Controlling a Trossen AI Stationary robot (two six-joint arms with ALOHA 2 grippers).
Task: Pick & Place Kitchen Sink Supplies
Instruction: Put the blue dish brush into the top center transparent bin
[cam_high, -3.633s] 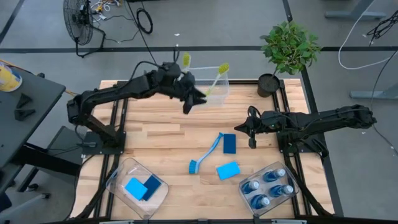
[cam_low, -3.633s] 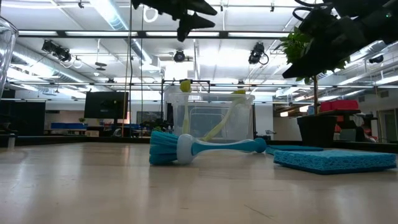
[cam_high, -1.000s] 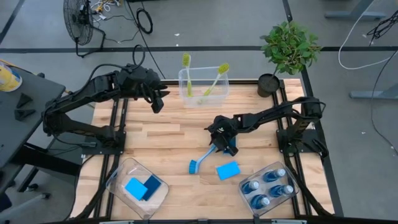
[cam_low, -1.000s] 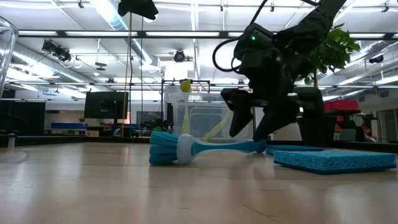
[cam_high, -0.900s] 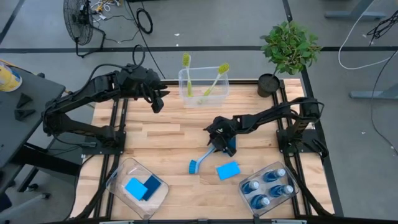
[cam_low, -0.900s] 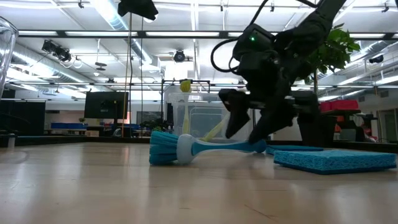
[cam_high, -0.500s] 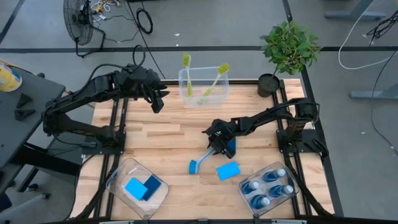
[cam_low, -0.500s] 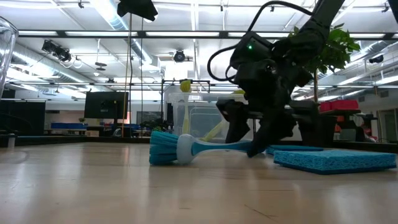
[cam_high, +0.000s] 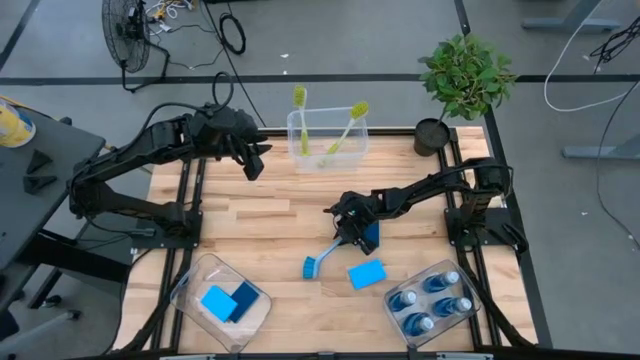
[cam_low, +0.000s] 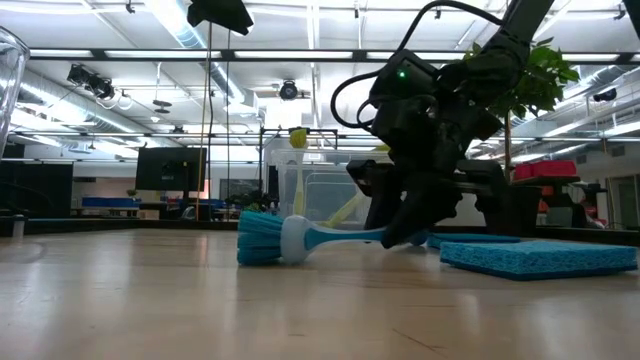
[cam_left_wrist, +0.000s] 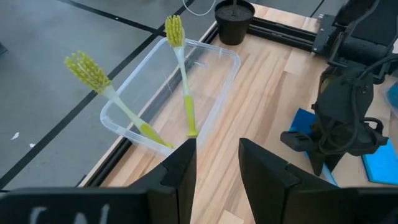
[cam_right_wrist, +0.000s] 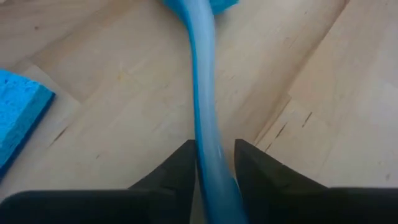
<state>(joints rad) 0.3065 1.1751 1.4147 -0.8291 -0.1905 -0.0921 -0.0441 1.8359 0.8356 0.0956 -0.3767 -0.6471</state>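
A blue long-handled dish brush (cam_high: 328, 252) lies on the wooden table near its middle, with the bristle head (cam_low: 262, 240) resting on the wood. My right gripper (cam_high: 348, 234) is low over the brush's handle end and is closing on it. My left gripper (cam_high: 254, 160) hangs high over the far left of the table. Its fingers (cam_left_wrist: 186, 165) stand open with nothing between them. Two yellow-green brushes (cam_high: 330, 130) lean upright in a clear bin (cam_high: 350, 152) at the far edge. My right gripper has the blue brush's handle (cam_right_wrist: 210, 149) between its two fingers, toward the end away from the head. The fingers slant down from the table's right side and lie across the handle. The bristle head stays on the table.
A dark blue sponge (cam_high: 370, 233) lies right beside my right gripper, and a light blue sponge (cam_high: 367, 273) lies nearer the front. Clear bins at the front hold sponges (cam_high: 222, 300) and blue bottles (cam_high: 432, 300). A potted plant (cam_high: 465, 80) stands at the far right.
My right gripper has sunk onto the blue brush's handle and is closing on it, where before it was shut and well above the table, further right. The brush has shifted slightly along the table.
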